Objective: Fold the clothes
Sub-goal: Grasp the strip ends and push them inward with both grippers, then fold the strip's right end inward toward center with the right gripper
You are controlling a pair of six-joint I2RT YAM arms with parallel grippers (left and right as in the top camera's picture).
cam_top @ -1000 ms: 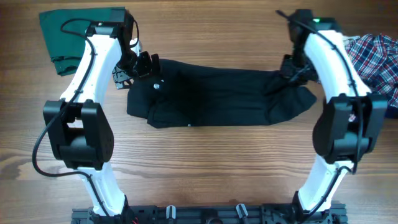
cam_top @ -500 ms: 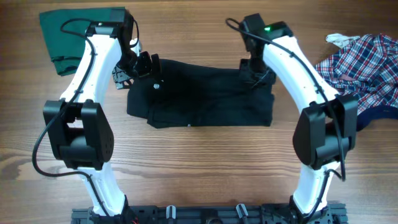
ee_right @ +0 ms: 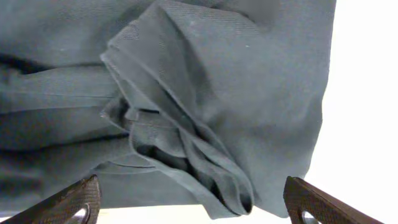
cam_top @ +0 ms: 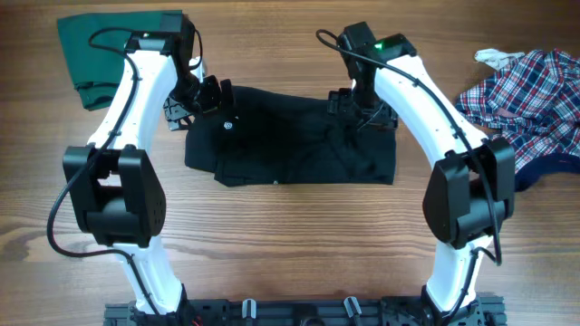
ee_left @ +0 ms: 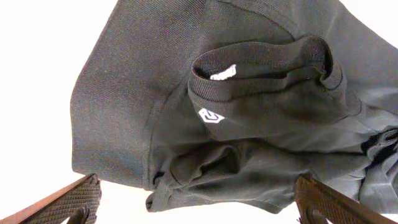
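1. Left gripper (ee_left: 200,206): jaws spread wide, gripping nothing, hovering over the collar end of the black polo shirt (cam_top: 299,145). Right gripper (ee_right: 196,202): also wide and empty, above the shirt's upper right part.
2. The shirt lies on the wooden table (cam_top: 290,235) between the two arms as a rough rectangle. The white logo (ee_left: 211,116) faces up near the left gripper. The right end looks folded in over the body.
3. Risk: a bunched ridge (ee_right: 180,143) sits directly under the right gripper. Closing here likely pinches several layers at once, so a lift would drag the folded-in end open or haul the whole shirt.
4. Risk: if the ridge is left as is, the next fold stacks on a lump and the edges go skewed.
5. Risk, left side: the collar (ee_left: 267,62) stands proud of the body. A grab there probably takes the collar only; the soft fabric stretches and the body stays put.
6. Risk: if one arm pulls without the other pinning, the shirt likely slides on the wood instead of creasing.
7. Clearance: the green garment (cam_top: 100,54) lies just beside the left arm and the plaid shirt (cam_top: 517,91) near the right arm's elbow. Both are apart from the polo. A wide swing could snag either one.
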